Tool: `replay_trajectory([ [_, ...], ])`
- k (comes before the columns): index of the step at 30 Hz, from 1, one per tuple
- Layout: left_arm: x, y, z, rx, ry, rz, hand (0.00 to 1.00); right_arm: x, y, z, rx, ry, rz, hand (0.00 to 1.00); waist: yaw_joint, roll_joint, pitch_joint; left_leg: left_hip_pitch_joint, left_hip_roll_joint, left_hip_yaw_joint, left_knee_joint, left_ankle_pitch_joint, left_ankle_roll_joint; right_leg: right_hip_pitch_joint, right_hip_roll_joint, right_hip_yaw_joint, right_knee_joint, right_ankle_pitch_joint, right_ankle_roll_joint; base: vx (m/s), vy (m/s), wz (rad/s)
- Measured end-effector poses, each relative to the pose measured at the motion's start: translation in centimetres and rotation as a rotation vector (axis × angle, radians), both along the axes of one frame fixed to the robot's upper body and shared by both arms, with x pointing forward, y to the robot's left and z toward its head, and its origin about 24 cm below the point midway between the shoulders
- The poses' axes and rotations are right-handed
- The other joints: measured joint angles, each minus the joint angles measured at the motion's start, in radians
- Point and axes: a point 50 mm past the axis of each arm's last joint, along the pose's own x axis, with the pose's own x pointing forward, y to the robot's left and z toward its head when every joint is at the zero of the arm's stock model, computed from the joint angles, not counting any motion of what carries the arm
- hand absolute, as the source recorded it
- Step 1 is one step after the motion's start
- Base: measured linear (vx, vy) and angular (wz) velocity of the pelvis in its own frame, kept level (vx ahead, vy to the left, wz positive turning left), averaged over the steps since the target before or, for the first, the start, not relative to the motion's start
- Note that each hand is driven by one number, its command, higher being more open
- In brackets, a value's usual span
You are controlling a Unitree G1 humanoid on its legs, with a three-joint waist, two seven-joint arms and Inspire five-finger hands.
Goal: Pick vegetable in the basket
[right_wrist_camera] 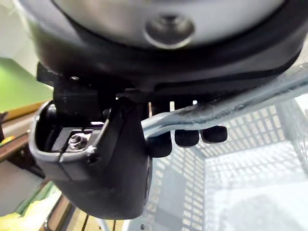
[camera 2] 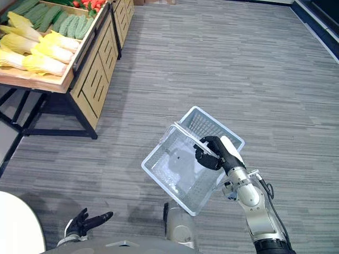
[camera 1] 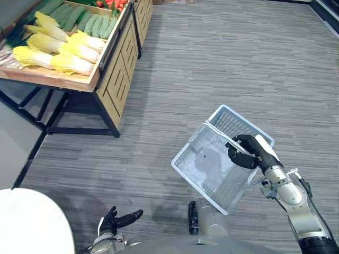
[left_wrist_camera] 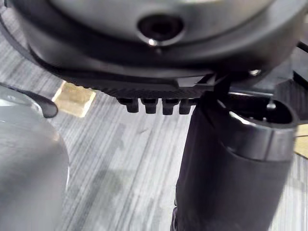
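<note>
R hand [camera 1: 244, 153] clenched round handle [right_wrist_camera: 231, 108], basket [camera 1: 197, 173] hangs tilted over floor. L hand [camera 1: 117, 220] low, fingers relaxed, holds nothing. Veg: cabbages [camera 1: 58, 50], green gourds [camera 1: 96, 24] on stand [camera 1: 114, 79], well apart from basket.
</note>
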Motion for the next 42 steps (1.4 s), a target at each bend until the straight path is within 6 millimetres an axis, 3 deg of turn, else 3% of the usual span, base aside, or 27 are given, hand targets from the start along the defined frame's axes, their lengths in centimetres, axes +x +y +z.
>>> replay_trajectory([
  [2, 0.1, -0.2, 0.0, -0.004, -0.003, 0.0, 1.0, -0.2, 0.0, -0.2, 0.012, 0.014, 0.002, 0.0, -0.001, -0.006, -0.004, -0.057, 0.001, -0.016, 0.098, 0.075, -0.026, 0.034, 0.014, -0.014, -0.041, -0.004, -0.007, 0.24, -0.2, 0.1],
  [4, 0.2, 0.0, 0.1, -0.003, -0.011, 0.014, 1.0, -1.0, -0.1, -0.8, 0.019, 0.044, -0.005, 0.0, 0.009, -0.008, -0.009, -0.137, 0.0, -0.022, 0.272, 0.264, -0.052, 0.13, 0.042, -0.018, -0.137, 0.007, -0.026, 0.33, -0.224, 0.0],
  [5, 0.2, 0.0, 0.1, -0.003, -0.011, 0.019, 1.0, -1.0, -0.1, -0.9, 0.02, 0.049, -0.003, 0.0, 0.013, -0.009, -0.008, -0.155, 0.0, -0.019, 0.319, 0.314, -0.055, 0.157, 0.05, -0.012, -0.165, 0.012, -0.034, 0.36, -0.175, -0.16],
  [6, 0.2, 0.1, 0.1, -0.004, -0.015, 0.034, 1.0, -1.1, 0.0, -1.0, 0.034, 0.051, -0.001, 0.0, 0.02, -0.014, -0.005, -0.208, 0.0, 0.014, 0.459, 0.308, -0.055, 0.209, 0.064, -0.002, -0.221, 0.022, -0.051, 0.27, -0.078, -0.37],
  [7, 0.3, 0.2, 0.2, -0.006, -0.025, 0.045, 1.0, -1.1, 0.2, -1.1, 0.068, 0.051, -0.007, 0.0, 0.033, -0.009, -0.007, -0.26, 0.0, 0.081, 0.603, 0.219, -0.016, 0.259, 0.078, 0.021, -0.269, 0.031, -0.06, 0.32, -0.083, -0.43],
  [8, 0.3, 0.2, 0.2, -0.006, -0.029, 0.05, 1.0, -1.3, 0.3, -1.3, 0.093, 0.053, -0.014, 0.0, 0.038, -0.012, -0.006, -0.281, -0.002, 0.119, 0.654, 0.179, 0.004, 0.285, 0.082, 0.03, -0.291, 0.034, -0.064, 0.26, -0.024, -0.44],
  [9, 0.2, 0.4, 0.3, -0.002, -0.034, 0.063, 1.0, -1.6, 0.5, -1.6, 0.148, 0.059, -0.03, 0.0, 0.043, -0.021, -0.001, -0.306, -0.006, 0.188, 0.71, 0.108, 0.057, 0.347, 0.083, 0.049, -0.33, 0.037, -0.065, 0.21, 0.004, -0.3],
  [10, 0.1, 0.5, 0.3, -0.001, -0.034, 0.066, 1.0, -1.7, 0.7, -1.8, 0.173, 0.061, -0.034, 0.0, 0.047, -0.023, 0.0, -0.319, -0.012, 0.214, 0.722, 0.078, 0.076, 0.373, 0.082, 0.061, -0.346, 0.037, -0.065, 0.25, 0.046, -0.45],
  [12, 0.0, 0.6, 0.3, 0.001, -0.034, 0.067, 1.0, -2.0, 1.0, -2.2, 0.295, 0.065, -0.063, 0.0, 0.07, -0.031, 0.003, -0.385, -0.063, 0.266, 0.646, -0.021, 0.1, 0.444, 0.055, 0.107, -0.389, 0.038, -0.061, 0.24, 0.115, -0.53],
  [13, 0.0, 0.6, 0.3, 0.002, -0.034, 0.066, 1.0, -2.1, 1.2, -2.3, 0.318, 0.063, -0.068, 0.0, 0.072, -0.033, 0.004, -0.404, -0.081, 0.266, 0.599, -0.041, 0.103, 0.452, 0.044, 0.12, -0.393, 0.038, -0.061, 0.23, 0.181, -0.53],
  [14, 0.0, 0.6, 0.3, 0.003, -0.033, 0.064, 1.0, -2.1, 1.4, -2.4, 0.384, 0.058, -0.082, 0.0, 0.077, -0.037, 0.006, -0.434, -0.117, 0.266, 0.431, -0.056, 0.092, 0.457, 0.018, 0.135, -0.389, 0.037, -0.035, 0.21, 0.227, -0.46],
  [15, -0.2, 0.1, 0.2, -0.009, -0.025, 0.064, 1.0, -2.6, 1.2, -2.5, 0.427, 0.061, -0.1, 0.0, 0.076, -0.009, -0.005, -0.433, -0.129, 0.264, 0.155, 0.095, 0.075, 0.455, 0.021, 0.134, -0.38, 0.026, 0.003, 0.21, 0.242, -0.41],
  [16, -0.3, -0.2, 0.1, -0.016, -0.024, 0.066, 1.0, -2.8, 1.1, -2.7, 0.446, 0.066, -0.112, 0.0, 0.076, 0.003, -0.009, -0.427, -0.132, 0.255, 0.099, 0.094, 0.056, 0.455, 0.021, 0.138, -0.374, 0.007, 0.034, 0.19, 0.242, -0.13],
  [17, -0.1, 0.5, 0.3, 0.001, -0.028, 0.057, 1.0, -3.2, 1.8, -3.6, 0.507, 0.093, -0.141, 0.0, 0.074, -0.044, -0.01, -0.392, -0.185, 0.263, 0.05, 0.111, 0.068, 0.457, -0.028, 0.158, -0.388, -0.007, 0.046, 0.11, 0.142, 0.0],
  [18, -1.7, 0.1, -0.2, 0.011, 0.041, -0.035, 1.0, -5.4, 0.4, -4.9, 0.536, 0.16, -0.234, 0.0, 0.06, -0.019, -0.037, -0.241, -0.243, 0.234, -0.41, 0.367, 0.069, 0.447, -0.037, 0.18, -0.515, 0.096, 0.091, 0.07, 0.087, 0.04],
  [26, -1.6, 0.2, -0.2, 0.013, 0.04, -0.032, 1.0, -4.8, 0.3, -4.8, 0.536, 0.144, -0.242, 0.0, 0.062, -0.022, -0.037, -0.251, -0.24, 0.239, -0.411, 0.367, 0.069, 0.436, -0.037, 0.181, -0.517, 0.095, 0.092, 0.0, 0.0, -0.01],
  [35, -1.4, 0.3, -0.1, 0.03, 0.035, -0.029, 1.0, -2.6, -0.5, -4.5, 0.608, -0.018, -0.511, 0.0, 0.07, -0.032, -0.042, -0.272, -0.246, 0.236, -0.411, 0.365, 0.077, 0.446, -0.052, 0.147, -0.545, 0.105, 0.107, 0.03, -0.008, 0.07],
  [42, -1.2, 0.3, 0.0, 0.041, 0.031, -0.037, 1.0, -1.9, -0.4, -4.1, 0.625, -0.055, -0.532, 0.0, 0.088, -0.033, -0.042, -0.262, -0.244, 0.24, -0.415, 0.363, 0.077, 0.463, -0.06, 0.13, -0.553, 0.116, 0.124, 0.02, -0.008, 0.0],
])
